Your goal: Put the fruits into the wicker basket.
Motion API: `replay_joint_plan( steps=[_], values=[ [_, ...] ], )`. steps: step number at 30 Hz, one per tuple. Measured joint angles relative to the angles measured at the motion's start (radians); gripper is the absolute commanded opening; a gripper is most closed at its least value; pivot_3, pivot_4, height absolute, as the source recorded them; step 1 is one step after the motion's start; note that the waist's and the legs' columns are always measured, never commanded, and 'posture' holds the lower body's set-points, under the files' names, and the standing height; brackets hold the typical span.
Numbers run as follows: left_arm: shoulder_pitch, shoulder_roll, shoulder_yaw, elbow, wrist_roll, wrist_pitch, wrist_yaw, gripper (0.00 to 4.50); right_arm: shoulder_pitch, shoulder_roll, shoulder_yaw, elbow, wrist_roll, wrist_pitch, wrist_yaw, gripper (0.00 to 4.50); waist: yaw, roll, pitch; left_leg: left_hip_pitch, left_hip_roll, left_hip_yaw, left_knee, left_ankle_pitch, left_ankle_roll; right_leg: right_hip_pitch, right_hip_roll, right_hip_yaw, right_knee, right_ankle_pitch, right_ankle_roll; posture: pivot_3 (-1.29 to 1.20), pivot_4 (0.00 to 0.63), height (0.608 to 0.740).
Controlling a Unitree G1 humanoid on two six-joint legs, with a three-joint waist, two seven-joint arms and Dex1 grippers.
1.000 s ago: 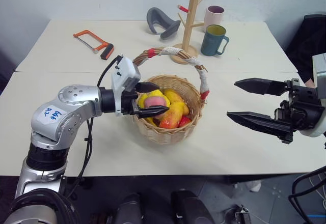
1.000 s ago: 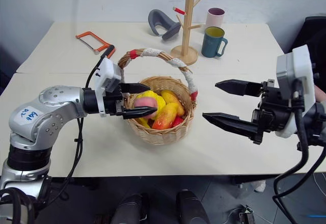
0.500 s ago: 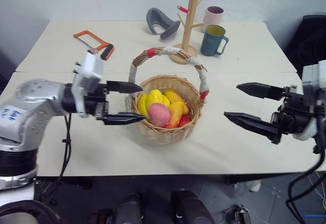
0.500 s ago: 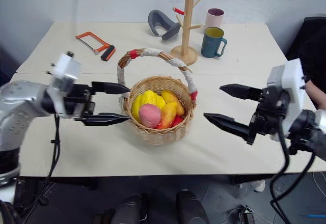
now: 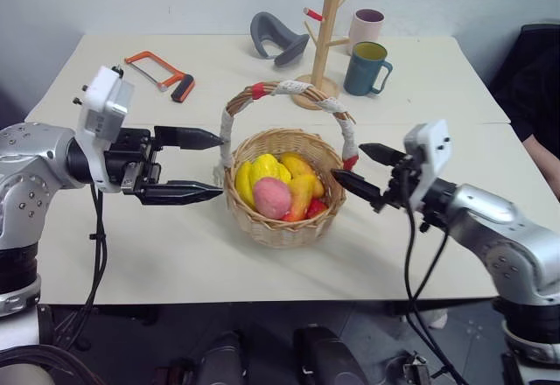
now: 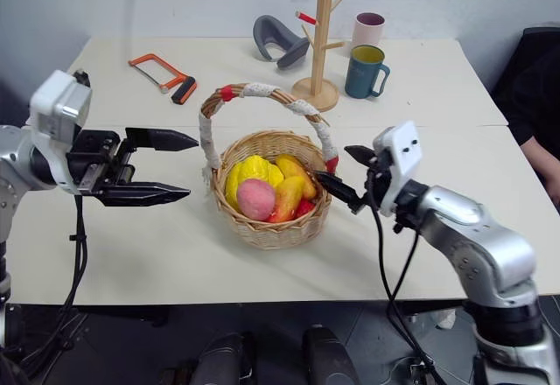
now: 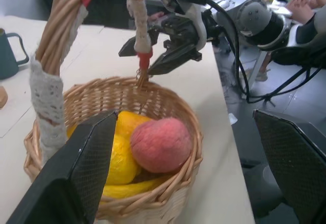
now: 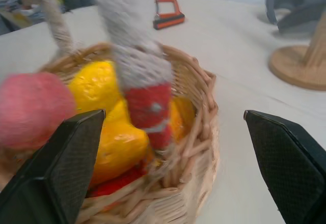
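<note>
The round light-tan woven wicker basket (image 5: 282,194), with its tall arched handle wrapped in white cloth and red bands, stands on the cream table (image 5: 175,254) between the two arms. Inside it, the bright yellow lemon (image 5: 262,173) and the pink-red peach (image 5: 272,197) lie touching each other, the peach on the near side; beside them sit an elongated orange-red mango (image 5: 300,194) and other yellow fruit.

The left gripper (image 5: 206,165) hangs level just beside the basket's left rim, its black fingers (image 5: 185,137) spread wide and empty. The right gripper (image 5: 360,171) points at the basket's right side, near the red band at the foot of the handle; its fingers (image 5: 352,187) are parted and grasp nothing.

On the far part of the table are an orange-framed hacksaw (image 5: 160,72), a grey curved object (image 5: 278,37), a wooden mug tree (image 5: 325,39), a teal mug with a yellow inside (image 5: 367,69) and a pale pink mug (image 5: 367,28).
</note>
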Motion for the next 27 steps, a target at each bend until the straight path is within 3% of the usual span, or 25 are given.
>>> replay_joint_plan(
  steps=[11, 19, 27],
  values=[
    [-0.045, -0.016, -0.011, 0.041, 0.021, -0.026, 0.011, 4.50, 0.016, 0.096, -0.005, 0.003, -0.050, 0.001, -0.026, 0.21, 0.001, 0.000, 0.000, 0.000, 0.000, 0.000, 0.001, 0.000, 0.000, 0.000, 0.000, 0.000, 0.003, 0.000, -0.001, 0.00, 0.150, 0.740],
    [-0.088, -0.054, -0.040, 0.086, 0.025, -0.031, -0.004, 4.50, 0.073, 0.053, -0.190, -0.022, -0.055, -0.018, -0.032, 0.20, 0.003, 0.000, 0.000, 0.000, -0.001, 0.001, 0.001, 0.000, 0.000, 0.000, -0.001, 0.000, 0.002, 0.000, -0.001, 0.00, 0.150, 0.740],
    [-0.138, -0.097, -0.049, 0.159, 0.024, -0.035, -0.021, 4.50, 0.270, -0.160, -0.540, 0.057, -0.088, -0.050, 0.083, 0.20, 0.013, 0.000, 0.000, 0.001, -0.001, 0.002, 0.001, 0.000, 0.000, 0.001, 0.000, 0.001, 0.002, 0.000, 0.000, 0.00, 0.150, 0.740]
  ],
)
